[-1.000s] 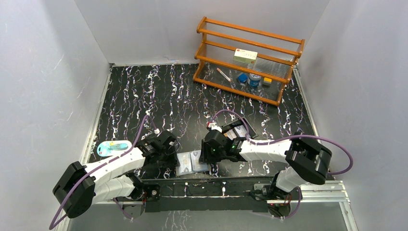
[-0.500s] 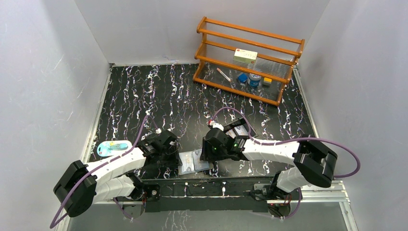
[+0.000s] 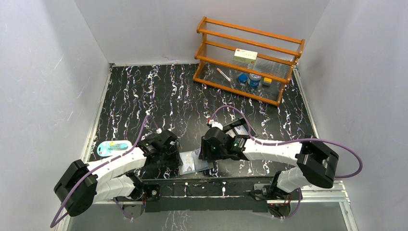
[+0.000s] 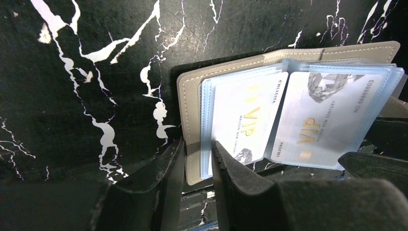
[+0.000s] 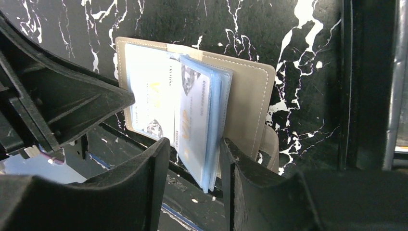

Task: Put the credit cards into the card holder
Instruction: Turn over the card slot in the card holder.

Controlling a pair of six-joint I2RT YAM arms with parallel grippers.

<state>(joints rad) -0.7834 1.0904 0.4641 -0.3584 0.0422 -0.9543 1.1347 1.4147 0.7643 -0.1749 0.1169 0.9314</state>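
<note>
The grey card holder (image 3: 192, 162) lies open at the table's near edge between both grippers. In the left wrist view its cover (image 4: 192, 96) shows bluish sleeves holding two pale VIP credit cards (image 4: 245, 115) (image 4: 327, 115). My left gripper (image 4: 197, 149) is slightly open, with its tips over the holder's left cover edge and first sleeve. My right gripper (image 5: 195, 144) is open around a raised bundle of sleeves (image 5: 202, 125), which stands edge-on near its right finger, with a gap on the left. More cards (image 3: 236, 132) lie in the black tray.
The black tray (image 3: 246, 126) sits just behind the right gripper. A wooden rack (image 3: 248, 60) with small items stands at the back right. A pale blue packet (image 3: 113, 147) lies at the left. The metal rail (image 3: 207, 183) runs along the near edge.
The right gripper has risen slightly over the holder. The holder's right pages have lifted a little. The left arm has barely moved.
</note>
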